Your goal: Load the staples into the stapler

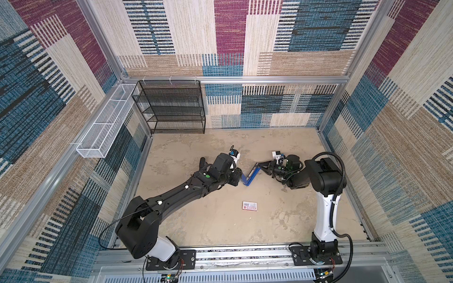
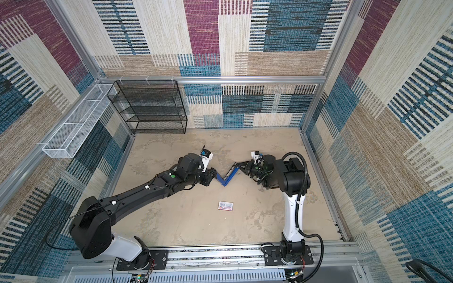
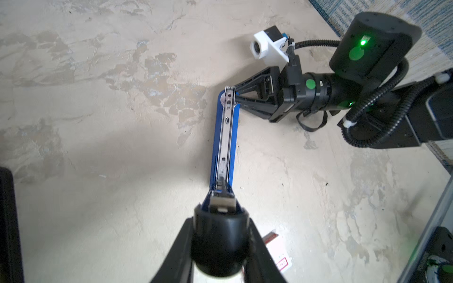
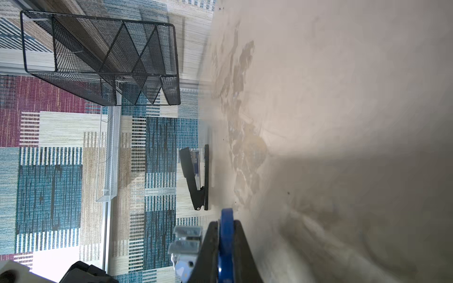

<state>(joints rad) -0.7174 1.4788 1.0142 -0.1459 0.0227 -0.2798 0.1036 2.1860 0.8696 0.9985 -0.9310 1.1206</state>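
A blue stapler (image 1: 251, 175) (image 2: 229, 175) is swung open into a V above the table's middle, and both grippers hold it. My left gripper (image 1: 239, 177) (image 2: 214, 175) (image 3: 220, 227) is shut on its rounded black end. From there the blue arm (image 3: 225, 137) runs away with its bare metal rail showing. My right gripper (image 1: 257, 166) (image 2: 236, 165) (image 4: 226, 225) is shut on that arm's blue tip (image 4: 226, 216). Grey metal pieces (image 4: 187, 239) sit beside those jaws; I cannot tell whether they are staples or rail. The staples' white-and-red box (image 1: 249, 205) (image 2: 225, 205) (image 3: 280, 256) lies flat nearer the front.
A black stapler (image 4: 196, 176) (image 1: 202, 163) rests on the table beyond the left arm. A black mesh rack (image 1: 169, 107) (image 2: 149, 107) stands at the back left against the wall. A white mesh basket (image 1: 105, 122) hangs on the left wall rail.
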